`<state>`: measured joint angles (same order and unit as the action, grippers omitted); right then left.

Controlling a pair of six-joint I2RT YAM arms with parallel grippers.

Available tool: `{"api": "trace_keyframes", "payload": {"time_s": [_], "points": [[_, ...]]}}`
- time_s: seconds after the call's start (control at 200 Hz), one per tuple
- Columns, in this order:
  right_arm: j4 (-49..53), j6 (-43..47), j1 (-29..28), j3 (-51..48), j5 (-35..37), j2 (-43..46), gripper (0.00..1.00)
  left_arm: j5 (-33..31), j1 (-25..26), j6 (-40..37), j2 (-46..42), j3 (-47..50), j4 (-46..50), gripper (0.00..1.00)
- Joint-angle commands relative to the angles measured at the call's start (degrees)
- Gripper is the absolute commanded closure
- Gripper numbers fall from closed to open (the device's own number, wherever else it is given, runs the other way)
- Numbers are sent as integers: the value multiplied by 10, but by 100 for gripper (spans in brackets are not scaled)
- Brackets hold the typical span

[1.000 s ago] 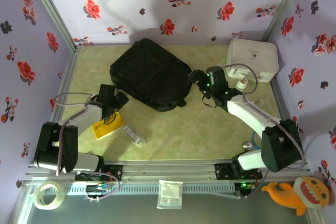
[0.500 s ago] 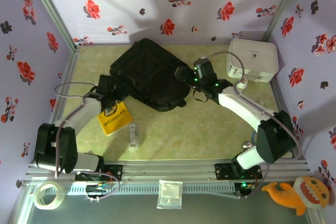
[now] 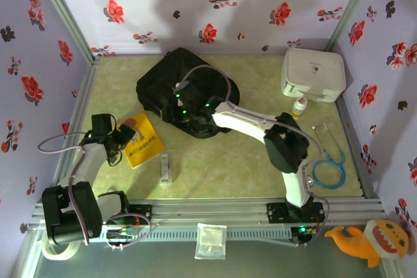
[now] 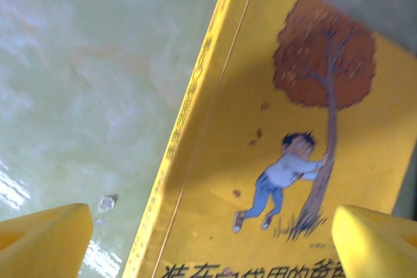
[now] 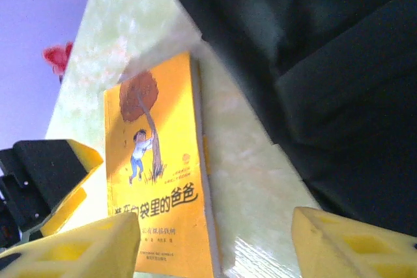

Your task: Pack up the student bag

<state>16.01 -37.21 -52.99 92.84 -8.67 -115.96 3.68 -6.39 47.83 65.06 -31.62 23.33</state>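
Book-loading step: the student bag [image 3: 159, 86] lies toward the back of the table [image 3: 228, 167], with a yellow picture book [image 3: 143, 148] near it, not yet packed. The left hand [image 4: 208, 242] hovers released over the book. The right hand [image 5: 218, 245], also released, hangs at the bag's edge. The next move likely calls for gripping the book and holding the bag open.

The bag [image 3: 156, 83] is black cloth, matt and soft-looking. The book [image 3: 144, 148] has a yellow paper cover, smooth with a little shine. The bench [image 3: 228, 161] is pale green, glossy, like polished stone. My jaws are yellow plastic, matt.
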Motion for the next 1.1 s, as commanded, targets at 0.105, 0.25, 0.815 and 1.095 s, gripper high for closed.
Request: {"api": "trace_keyframes", "payload": {"time_s": [0.105, 0.25, 0.815, 1.095], "points": [[56, 39, -26, 99, -8, -94, 46, 46, -5, -25, 2, 12, -1, 13], [86, 54, -34, 156, -7, -151, 51, 65, -4, -27, 15, 13, -4, 14], [132, 59, -49, 253, -43, -261, 54, 111, -4, -36, 59, 5, -13, 17], [174, 58, -48, 264, -5, -284, 64, 115, -4, -37, 76, -3, -12, 15]]}}
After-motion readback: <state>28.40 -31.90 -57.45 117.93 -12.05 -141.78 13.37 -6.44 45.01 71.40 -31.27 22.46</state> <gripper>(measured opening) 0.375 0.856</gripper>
